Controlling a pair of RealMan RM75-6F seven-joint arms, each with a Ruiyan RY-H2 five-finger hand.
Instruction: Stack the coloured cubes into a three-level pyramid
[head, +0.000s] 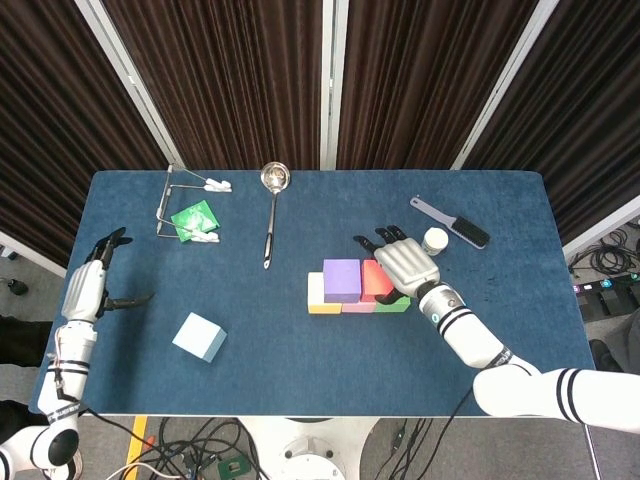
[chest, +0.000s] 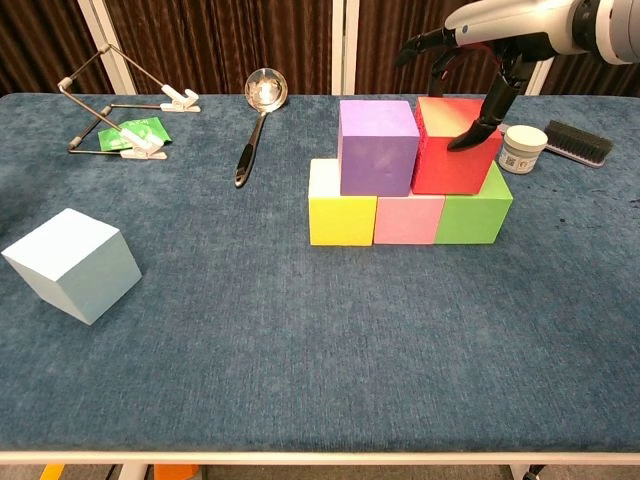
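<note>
Carefully, I want my right hand (chest: 478, 50), fingers spread and thumb touching the red cube (chest: 455, 146) on the pink cube (chest: 408, 219) and green cube (chest: 474, 212), nudging it flush beside the purple cube (chest: 377, 147).

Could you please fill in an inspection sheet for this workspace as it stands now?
Surface: blue table, cloth-covered.
Job's things: yellow cube, pink cube, green cube in a row; purple cube and red cube on top; pale blue cube apart.
Clutter: ladle, wire stand, green packet, jar, brush.
Hands: right hand over red cube, thumb touching its side; left hand empty.
Cables: below the table's front edge.
Surroundings: dark curtains.
</note>
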